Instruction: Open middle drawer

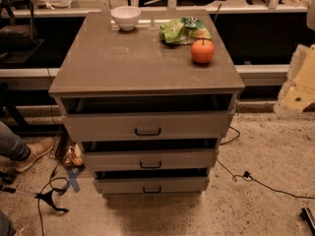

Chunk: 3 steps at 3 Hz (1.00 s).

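At right edge, gripper (298, 82), seemingly cropped

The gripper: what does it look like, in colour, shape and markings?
Only part of the gripper shows, at the right edge of the view. It is pale cream and blocky, with angular edges and one small dark spot. No cable shows on it.

I found no text, brand, number or sign that I could read anywhere in my view. The only printed thing was the crumpled green snack bag (183, 31), sitting up and to the left of the pale gripper (297, 85), which hung at the right edge. The markings on the bag were too blurred for me to make out.
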{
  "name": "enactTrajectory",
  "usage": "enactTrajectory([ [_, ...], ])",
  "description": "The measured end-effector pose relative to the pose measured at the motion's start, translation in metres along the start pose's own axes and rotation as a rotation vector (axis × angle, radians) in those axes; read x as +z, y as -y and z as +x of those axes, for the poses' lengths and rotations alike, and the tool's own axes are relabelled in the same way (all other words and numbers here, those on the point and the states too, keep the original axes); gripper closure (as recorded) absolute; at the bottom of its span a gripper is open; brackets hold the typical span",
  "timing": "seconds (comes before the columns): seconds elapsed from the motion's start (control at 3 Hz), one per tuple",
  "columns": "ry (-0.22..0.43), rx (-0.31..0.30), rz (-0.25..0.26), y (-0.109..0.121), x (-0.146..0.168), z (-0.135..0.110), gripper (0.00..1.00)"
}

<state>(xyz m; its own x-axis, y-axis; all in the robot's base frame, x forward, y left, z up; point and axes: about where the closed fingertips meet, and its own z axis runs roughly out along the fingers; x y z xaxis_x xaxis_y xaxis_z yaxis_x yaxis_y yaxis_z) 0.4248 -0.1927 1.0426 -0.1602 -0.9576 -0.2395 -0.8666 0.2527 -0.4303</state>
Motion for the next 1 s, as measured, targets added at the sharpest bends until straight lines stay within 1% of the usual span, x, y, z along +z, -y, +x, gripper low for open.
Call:
enactTrajectory([
  [0.67,0.012,0.001,-0.008,-0.002,0.0,-0.001,0.0],
  [1.0,0.055,0.024,-0.071,-0.012,0.034,0.01,0.0],
])
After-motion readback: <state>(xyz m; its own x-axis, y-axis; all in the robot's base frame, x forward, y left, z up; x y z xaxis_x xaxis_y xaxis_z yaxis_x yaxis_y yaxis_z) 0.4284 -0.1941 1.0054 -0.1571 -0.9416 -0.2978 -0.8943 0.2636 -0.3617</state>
